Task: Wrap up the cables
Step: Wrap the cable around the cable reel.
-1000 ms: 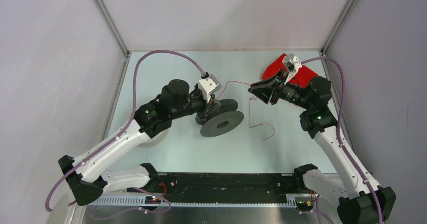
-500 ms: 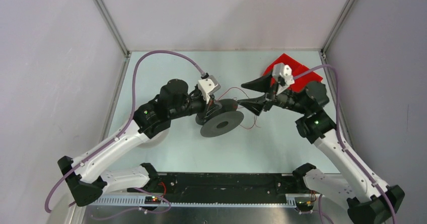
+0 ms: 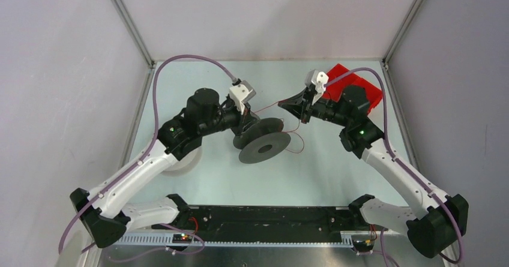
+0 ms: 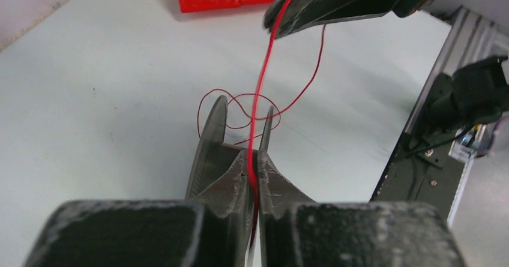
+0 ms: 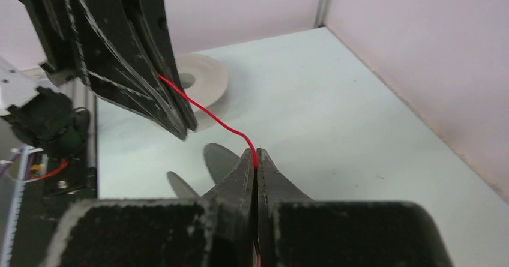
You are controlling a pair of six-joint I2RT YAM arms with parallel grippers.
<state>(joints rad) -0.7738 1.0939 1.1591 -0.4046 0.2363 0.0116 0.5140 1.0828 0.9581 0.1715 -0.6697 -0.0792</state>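
Pinches the thin red cable [image 4: 264,81] tight in the left gripper [image 4: 255,166], low in the middle of the left wrist view, just before the dark grey spool [image 3: 264,142]. Pinches the same strand in the right gripper [image 5: 256,159] too, fully closed on it. Might snap or slip free, by my judgement, if pulled harder between both grips; might also knot in its loose loops. Shows these loops clearly from the left wrist only; shows a white spool [image 5: 203,78], upper left, from the right wrist, not the left.
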